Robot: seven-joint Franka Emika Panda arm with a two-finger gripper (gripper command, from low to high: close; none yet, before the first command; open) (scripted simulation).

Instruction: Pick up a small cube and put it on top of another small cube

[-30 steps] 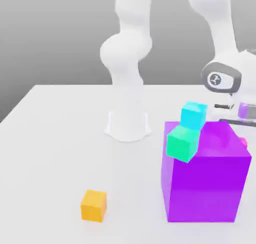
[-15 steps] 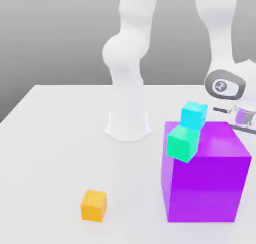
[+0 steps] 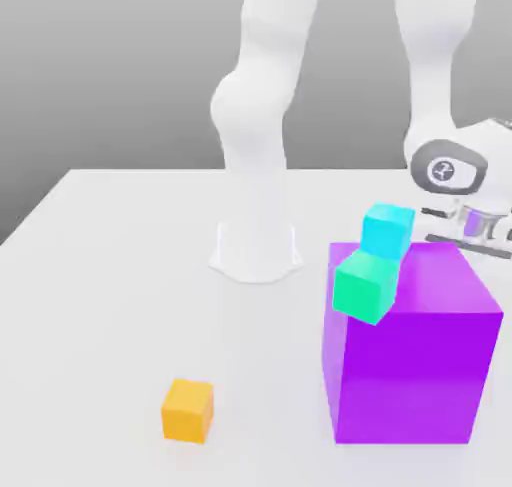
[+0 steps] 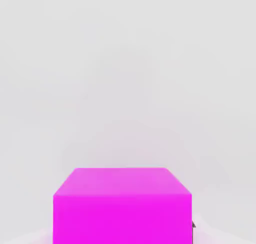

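The hand (image 3: 482, 227) sat at the right edge of the exterior frame, behind the large purple cube (image 3: 410, 347); whether it was spread or pinching could not be told. The small cube (image 4: 122, 205) filled the lower centre of the hand view, above white worktop (image 3: 120, 275). Cyan (image 3: 386, 229) and green (image 3: 365, 286) cubes sat centre-right, an orange cube (image 3: 188, 410) lower left.

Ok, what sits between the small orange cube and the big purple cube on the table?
Nothing: in the exterior view, only bare white tabletop lies between the small orange cube and the large purple cube.
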